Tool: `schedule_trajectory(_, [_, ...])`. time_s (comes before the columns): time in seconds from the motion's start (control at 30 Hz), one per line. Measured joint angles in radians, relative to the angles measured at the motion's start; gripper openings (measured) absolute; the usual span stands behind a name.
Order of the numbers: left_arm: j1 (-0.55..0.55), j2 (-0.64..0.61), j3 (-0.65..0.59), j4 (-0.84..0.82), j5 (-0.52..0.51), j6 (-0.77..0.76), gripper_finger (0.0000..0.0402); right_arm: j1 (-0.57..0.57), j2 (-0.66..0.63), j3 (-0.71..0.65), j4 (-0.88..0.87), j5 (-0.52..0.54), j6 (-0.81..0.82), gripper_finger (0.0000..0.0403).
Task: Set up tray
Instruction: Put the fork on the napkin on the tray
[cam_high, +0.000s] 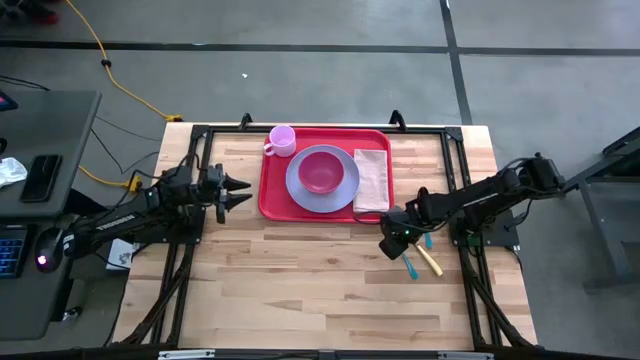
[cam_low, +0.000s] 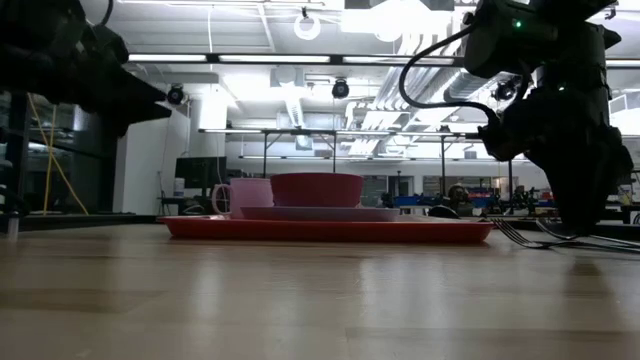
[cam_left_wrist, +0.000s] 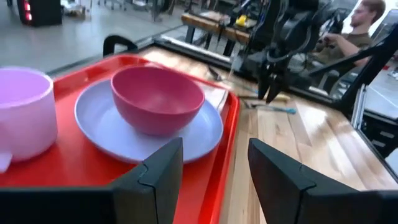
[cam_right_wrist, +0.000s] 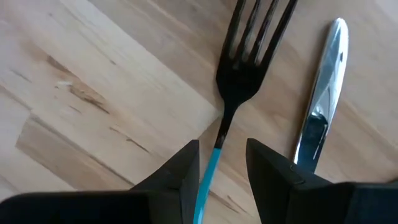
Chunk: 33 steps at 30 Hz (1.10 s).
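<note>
Right wrist view: right gripper open, straddling fork handle.

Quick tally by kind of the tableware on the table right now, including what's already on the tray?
Tray: 1
Plate: 1
Bowl: 1
Cup: 1
Napkin: 1
Fork: 1
Knife: 1
Spoon: 1
Total: 8

The high view looks straight down on the whole wooden table, taking in both arms. The low view sits at tabletop height, facing level across the red tray into the room. The left wrist view looks close over that same tray (its near corner). The right wrist view points down, very near a fork.
</note>
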Motion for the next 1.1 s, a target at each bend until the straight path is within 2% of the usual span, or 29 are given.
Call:
schedule_trajectory(0.37, [0.0,0.0,0.0,0.053,0.001,0.022,0.0211,0.0,0.086,0.004,0.03,0.007,-0.011,0.011])
schedule_trajectory(0.6, [0.0,0.0,0.0,0.048,0.021,0.04,0.0211,0.001,0.091,0.004,0.029,0.047,-0.011,0.0107])
schedule_trajectory(1.1, [0.0,0.0,0.0,0.016,0.033,0.052,0.0211,0.001,0.093,0.0,0.031,0.068,0.023,0.004])
